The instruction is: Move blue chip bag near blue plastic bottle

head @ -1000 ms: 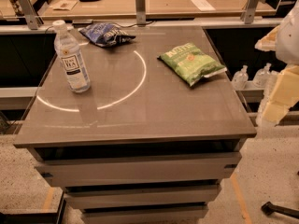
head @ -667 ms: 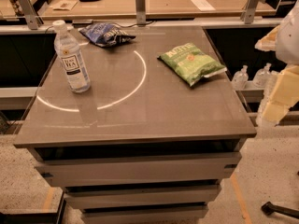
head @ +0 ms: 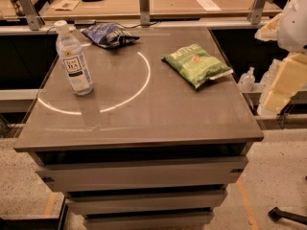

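The blue chip bag (head: 109, 34) lies crumpled at the far edge of the grey table (head: 144, 123), left of centre. The blue plastic bottle (head: 73, 59) stands upright near the table's left edge, in front of the bag and a little to its left, with a gap between them. My gripper (head: 278, 92) hangs at the right edge of the view, beyond the table's right side and far from both things. It holds nothing that I can see.
A green chip bag (head: 197, 63) lies on the right part of the table. A white circle (head: 103, 87) is marked on the tabletop. A wooden counter (head: 168, 1) with metal posts runs behind. Small bottles (head: 246, 79) stand off the table at right.
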`<state>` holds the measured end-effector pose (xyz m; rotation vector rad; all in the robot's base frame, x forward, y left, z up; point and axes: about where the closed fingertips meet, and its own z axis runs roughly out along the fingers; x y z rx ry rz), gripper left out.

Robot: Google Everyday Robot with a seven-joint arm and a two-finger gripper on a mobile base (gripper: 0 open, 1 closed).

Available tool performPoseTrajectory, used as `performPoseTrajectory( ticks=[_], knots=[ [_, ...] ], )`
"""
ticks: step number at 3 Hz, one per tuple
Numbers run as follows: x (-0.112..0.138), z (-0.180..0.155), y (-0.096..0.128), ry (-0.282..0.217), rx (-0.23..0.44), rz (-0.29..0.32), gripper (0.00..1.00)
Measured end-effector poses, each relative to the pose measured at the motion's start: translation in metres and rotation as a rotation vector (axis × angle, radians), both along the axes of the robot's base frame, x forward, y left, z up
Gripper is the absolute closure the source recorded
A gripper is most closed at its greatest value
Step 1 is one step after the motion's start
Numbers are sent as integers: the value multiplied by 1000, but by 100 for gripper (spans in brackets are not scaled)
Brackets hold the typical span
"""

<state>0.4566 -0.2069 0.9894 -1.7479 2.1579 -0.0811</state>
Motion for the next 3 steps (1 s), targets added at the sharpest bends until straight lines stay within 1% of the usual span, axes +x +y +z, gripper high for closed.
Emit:
performPoseTrajectory(
  ticks=[1,2,3],
  knots=[
    [17,4,17,-17,67,41,0],
    [4,13,43,-87,158,78,0],
    [-5,-4,55,-159,179,19,0]
  ],
)
